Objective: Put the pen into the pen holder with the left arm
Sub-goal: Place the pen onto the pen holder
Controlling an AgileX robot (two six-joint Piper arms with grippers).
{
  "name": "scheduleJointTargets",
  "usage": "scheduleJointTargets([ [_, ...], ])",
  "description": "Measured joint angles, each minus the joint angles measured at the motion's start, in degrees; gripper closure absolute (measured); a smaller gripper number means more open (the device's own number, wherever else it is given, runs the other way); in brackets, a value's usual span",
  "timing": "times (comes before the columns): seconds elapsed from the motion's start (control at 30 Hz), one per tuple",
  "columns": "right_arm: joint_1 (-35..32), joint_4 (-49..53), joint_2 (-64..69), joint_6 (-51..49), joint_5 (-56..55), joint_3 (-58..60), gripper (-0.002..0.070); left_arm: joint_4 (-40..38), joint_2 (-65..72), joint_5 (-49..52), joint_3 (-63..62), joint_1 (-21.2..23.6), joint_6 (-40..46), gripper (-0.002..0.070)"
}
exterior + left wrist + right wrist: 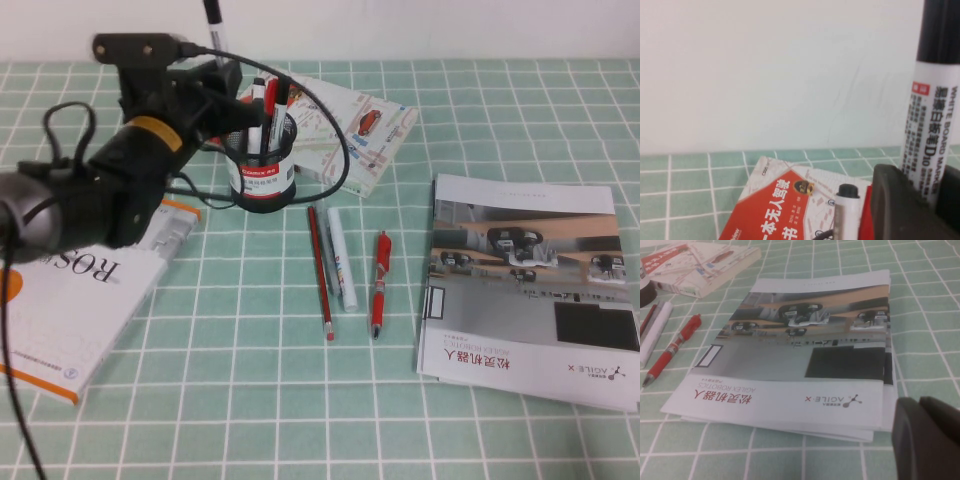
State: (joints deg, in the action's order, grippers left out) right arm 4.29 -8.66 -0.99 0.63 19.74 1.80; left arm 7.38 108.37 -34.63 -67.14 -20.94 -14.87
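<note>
Green grid cloth (480, 420) — left hand (920, 200) clamps pen (935, 130) upright; right hand (927, 440) in front of magazine (805, 360)

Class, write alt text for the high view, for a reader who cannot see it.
The left claw holds the pen upright above the pen holder, a black mesh cup already holding several pens on a green checked table. A red pencil, white marker and red gel pen lie before the cup, with a brochure to the right; the right claw is out of view here.
</note>
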Motion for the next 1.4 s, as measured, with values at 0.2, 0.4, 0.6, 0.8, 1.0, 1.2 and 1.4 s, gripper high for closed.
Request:
scheduleJointTargets([
  [0.2,0.0,0.0,0.0,0.0,0.0,0.0,0.0696,1.2,4.7,3.1,-5.5,0.0,-1.6,0.0566],
  [0.4,0.0,0.0,0.0,0.0,0.0,0.0,0.0696,1.3,6.6,4.8,-6.7,0.0,-1.6,0.0566],
  [0.6,0.0,0.0,0.0,0.0,0.0,0.0,0.0696,1.3,7.9,5.9,-6.7,0.1,0.7,0.0566],
  [0.8,0.0,0.0,0.0,0.0,0.0,0.0,0.0696,1.3,8.9,6.8,-6.8,0.1,1.4,0.0566],
  [1.0,0.0,0.0,0.0,0.0,0.0,0.0,0.0696,1.8,8.9,7.0,-6.8,0.1,3.9,0.0531],
  [1.2,0.0,0.0,0.0,0.0,0.0,0.0,0.0696,2.0,8.9,8.3,-6.8,0.1,4.2,0.0363],
  [1.4,0.0,0.0,0.0,0.0,0.0,0.0,0.0696,2.0,6.4,14.4,-6.8,0.1,6.0,0.0334],
])
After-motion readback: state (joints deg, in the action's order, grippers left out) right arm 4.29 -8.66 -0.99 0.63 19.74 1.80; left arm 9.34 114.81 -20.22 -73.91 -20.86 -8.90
